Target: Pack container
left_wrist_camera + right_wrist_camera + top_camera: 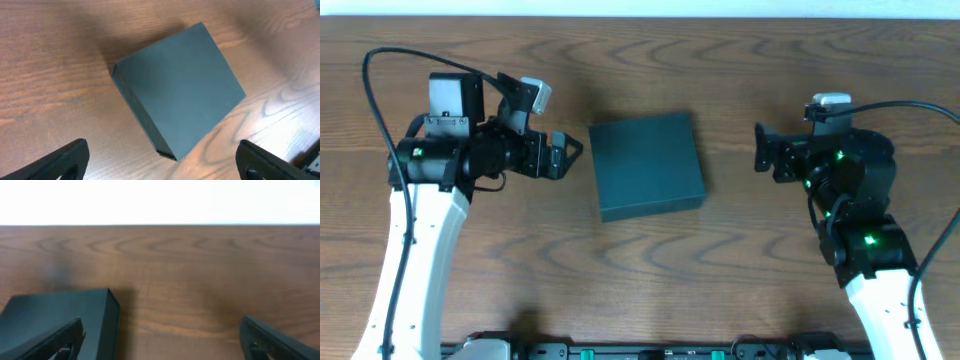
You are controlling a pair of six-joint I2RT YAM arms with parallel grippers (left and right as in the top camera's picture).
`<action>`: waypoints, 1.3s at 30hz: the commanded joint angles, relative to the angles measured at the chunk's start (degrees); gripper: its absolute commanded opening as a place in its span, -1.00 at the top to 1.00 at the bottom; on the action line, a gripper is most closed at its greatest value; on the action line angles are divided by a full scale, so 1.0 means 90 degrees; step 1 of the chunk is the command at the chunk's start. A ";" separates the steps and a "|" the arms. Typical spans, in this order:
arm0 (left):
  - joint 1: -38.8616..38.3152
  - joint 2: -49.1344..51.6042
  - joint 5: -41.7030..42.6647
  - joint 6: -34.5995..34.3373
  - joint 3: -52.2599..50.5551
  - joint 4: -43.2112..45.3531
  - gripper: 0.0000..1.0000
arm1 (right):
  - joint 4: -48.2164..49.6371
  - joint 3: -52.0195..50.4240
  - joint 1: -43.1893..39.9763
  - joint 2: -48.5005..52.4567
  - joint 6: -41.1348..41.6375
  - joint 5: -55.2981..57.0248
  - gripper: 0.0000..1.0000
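The container (647, 165) is a dark teal-black square box lying in the middle of the wooden table with its lid closed. It also shows in the left wrist view (180, 87) and at the lower left of the right wrist view (55, 315). My left gripper (563, 152) is open and empty, just left of the box and apart from it; its jaws (160, 162) frame the box's near corner. My right gripper (761, 148) is open and empty, a short way right of the box; its jaws (160, 340) show bare table between them.
The brown wooden table (640, 260) spreads around the box. Its far edge (160, 225) meets a white background in the right wrist view. No snack packs or other objects are in view.
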 commanded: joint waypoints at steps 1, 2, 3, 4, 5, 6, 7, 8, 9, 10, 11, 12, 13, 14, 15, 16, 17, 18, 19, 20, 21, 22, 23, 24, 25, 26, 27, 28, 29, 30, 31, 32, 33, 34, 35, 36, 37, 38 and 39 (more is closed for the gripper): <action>0.0022 -0.0027 -0.0075 -0.0027 0.0087 -0.0211 -0.90 | -0.0316 0.0083 -0.0029 -0.0022 -0.0102 0.0053 -0.98; 0.0022 -0.0019 -0.0117 -0.0029 0.0087 -0.0253 -0.90 | -0.0491 0.0083 -0.0029 -0.0010 -0.0104 0.0053 -0.99; 0.0022 -0.0019 -0.0124 -0.0029 0.0087 -0.0253 -0.90 | -0.0702 0.0083 -0.0029 -0.0007 -0.0102 0.0056 -0.98; 0.0022 -0.0019 -0.0124 -0.0029 0.0087 -0.0253 -0.91 | -0.0918 0.0083 -0.0029 -0.0007 -0.0102 0.0053 -0.98; 0.0022 -0.0019 -0.0124 -0.0029 0.0087 -0.0250 -0.90 | -0.1151 0.0083 -0.0029 -0.0007 -0.0102 0.0056 -0.99; 0.0022 -0.0019 -0.0124 -0.0029 0.0087 -0.0250 -0.90 | -0.1331 0.0080 -0.0029 -0.0007 -0.0102 0.0056 -0.98; 0.0022 -0.0019 -0.0124 -0.0029 0.0087 -0.0250 -0.90 | -0.1535 0.0080 -0.0029 0.0000 -0.0104 0.0053 -0.98; 0.0022 -0.0019 -0.0124 -0.0029 0.0087 -0.0250 -0.90 | -0.1698 0.0080 -0.0029 0.0000 -0.0104 0.0056 -0.99; 0.0022 -0.0019 -0.0124 -0.0029 0.0087 -0.0250 -0.90 | -0.1819 0.0080 -0.0029 0.0000 -0.0104 0.0053 -0.98; 0.0022 -0.0019 -0.0124 -0.0029 0.0087 -0.0250 -0.90 | -0.1970 0.0080 -0.0029 0.0000 -0.0104 0.0053 -0.99; 0.0022 -0.0019 -0.0124 -0.0029 0.0087 -0.0250 -0.91 | -0.2064 0.0080 -0.0029 0.0000 -0.0104 0.0056 -0.98; 0.0022 -0.0019 -0.0124 -0.0029 0.0087 -0.0253 -0.90 | -0.2174 0.0080 -0.0029 0.0000 -0.0104 0.0056 -0.99; 0.0022 -0.0019 -0.0124 -0.0029 0.0087 -0.0250 -0.90 | -0.2234 0.0080 -0.0029 0.0000 -0.0102 0.0053 -0.99; 0.0022 -0.0019 -0.0124 -0.0029 0.0087 -0.0253 -0.90 | -0.2278 0.0080 -0.0029 0.0000 -0.0102 0.0053 -0.98; 0.0022 -0.0019 -0.0124 -0.0029 0.0087 -0.0250 -0.91 | -0.2305 0.0080 -0.0029 0.0000 -0.0104 0.0056 -0.99; 0.0022 -0.0019 -0.0121 -0.0029 0.0087 -0.0250 -0.91 | -0.2317 0.0080 -0.0029 0.0000 -0.0104 0.0053 -0.98; 0.0022 -0.0019 -0.0124 -0.0029 0.0087 -0.0250 -0.91 | -0.2317 0.0080 -0.0029 0.0000 -0.0104 0.0053 -0.98; 0.0019 -0.0034 -0.0124 -0.0029 0.0087 -0.0257 -0.90 | -0.2317 0.0080 -0.0029 0.0000 -0.0104 0.0053 -0.99; 0.0022 -0.0114 -0.0136 -0.0027 0.0087 -0.0255 -0.91 | -0.2317 0.0080 -0.0029 0.0000 -0.0104 0.0053 -0.99; 0.0019 -0.0170 -0.0138 -0.0024 0.0087 -0.0255 -0.90 | -0.2317 0.0080 -0.0029 0.0000 -0.0104 0.0053 -0.99; 0.0022 -0.0301 -0.0374 0.0046 0.0087 -0.0321 -0.90 | -0.2317 0.0080 -0.0029 0.0000 -0.0102 0.0053 -0.98; 0.0022 -0.0464 -0.0724 0.0041 0.0085 -0.0401 -0.90 | -0.2317 0.0080 -0.0029 0.0000 -0.0104 0.0053 -0.98; 0.0022 -0.0624 -0.0998 0.0041 0.0085 -0.0423 -0.91 | -0.2317 0.0078 -0.0029 0.0000 -0.0102 0.0053 -0.98; 0.0022 -0.0884 -0.1331 0.0041 0.0083 -0.0423 -0.90 | -0.2317 0.0080 -0.0029 0.0000 -0.0102 0.0053 -0.99; 0.0022 -0.1149 -0.1661 0.0041 0.0068 -0.0425 -0.90 | -0.2317 0.0080 -0.0029 0.0000 -0.0102 0.0053 -0.98; 0.0024 -0.1474 -0.2052 0.0041 0.0027 -0.0425 -0.91 | -0.2317 0.0078 -0.0029 0.0000 -0.0104 0.0053 -0.98; 0.0029 -0.1785 -0.2433 0.0041 -0.0034 -0.0423 -0.91 | -0.2317 0.0080 -0.0029 0.0000 -0.0104 0.0053 -0.98; 0.0029 -0.2142 -0.2856 0.0041 -0.0134 -0.0423 -0.90 | -0.2317 0.0080 -0.0029 0.0000 -0.0102 0.0053 -0.98; 0.0036 -0.2480 -0.3177 0.0041 -0.0270 -0.0423 -0.90 | -0.2317 0.0078 -0.0029 0.0000 -0.0102 0.0053 -0.98; 0.0058 -0.2832 -0.3419 0.0041 -0.0452 -0.0423 -0.91 | -0.2317 0.0078 -0.0029 0.0000 -0.0102 0.0053 -0.98; 0.0114 -0.3201 -0.3565 0.0041 -0.0675 -0.0423 -0.90 | -0.2317 0.0080 -0.0029 0.0000 -0.0104 0.0053 -0.98; 0.0177 -0.3531 -0.3633 0.0041 -0.0899 -0.0423 -0.90 | -0.2317 0.0080 -0.0029 0.0000 -0.0104 0.0053 -0.99; 0.0253 -0.3857 -0.3640 0.0041 -0.1139 -0.0423 -0.90 | -0.2317 0.0080 -0.0029 0.0000 -0.0104 0.0053 -0.98; 0.0335 -0.4231 -0.3640 0.0041 -0.1435 -0.0418 -0.91 | -0.2317 0.0080 -0.0029 0.0000 -0.0104 0.0053 -0.99; 0.0401 -0.4597 -0.3640 0.0041 -0.1751 -0.0418 -0.90 | -0.2317 0.0078 -0.0029 0.0000 -0.0104 0.0053 -0.98; 0.0454 -0.4991 -0.3640 0.0041 -0.2113 -0.0415 -0.90 | -0.2317 0.0078 -0.0029 0.0000 -0.0102 0.0053 -0.98; 0.0481 -0.5265 -0.3638 0.0039 -0.2378 -0.0408 -0.90 | -0.2317 0.0078 -0.0029 0.0000 -0.0102 0.0053 -0.98; 0.0491 -0.5608 -0.3640 0.0039 -0.2720 -0.0384 -0.90 | -0.2317 0.0078 -0.0029 0.0000 -0.0104 0.0053 -0.98; 0.0491 -0.5931 -0.3640 0.0039 -0.3053 -0.0328 -0.90 | -0.2317 0.0078 -0.0029 0.0000 -0.0102 0.0053 -0.98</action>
